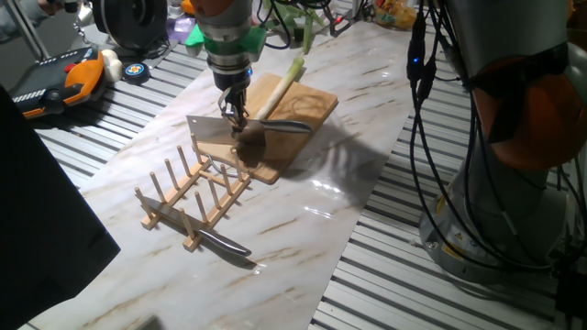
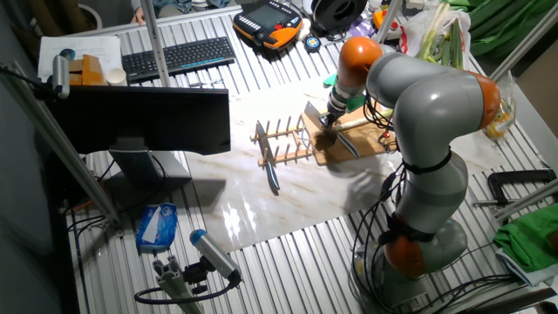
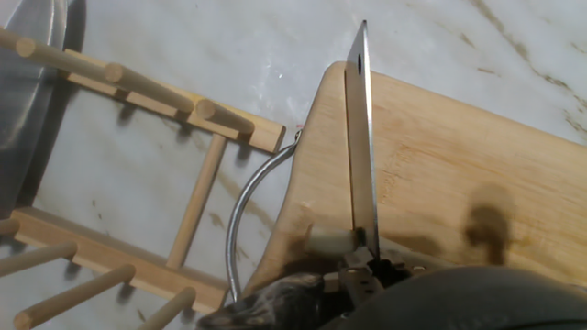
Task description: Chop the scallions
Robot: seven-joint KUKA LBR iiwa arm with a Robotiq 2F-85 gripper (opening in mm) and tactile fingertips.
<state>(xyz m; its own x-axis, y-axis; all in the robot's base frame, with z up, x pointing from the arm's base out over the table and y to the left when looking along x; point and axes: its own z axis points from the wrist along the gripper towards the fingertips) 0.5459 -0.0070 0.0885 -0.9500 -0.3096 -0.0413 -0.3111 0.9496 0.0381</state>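
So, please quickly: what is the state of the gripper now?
Gripper: closed, holding the broad steel cleaver by the top of its blade, above the pale wooden cutting board.

Grey rounded arm [image 2: 427,105] with orange joint bands, green ring above the dark tool [image 1: 233,112], black cables alongside.

The arm reaches down over the table, gripper [image 1: 235,112] pointing down, jaws closed.

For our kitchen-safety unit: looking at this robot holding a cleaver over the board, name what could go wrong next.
1. The cleaver hangs near the board's edge, by the scallion's end; a chop here could miss.
2. The peg rack sits close beside the board; a swing might hit it.
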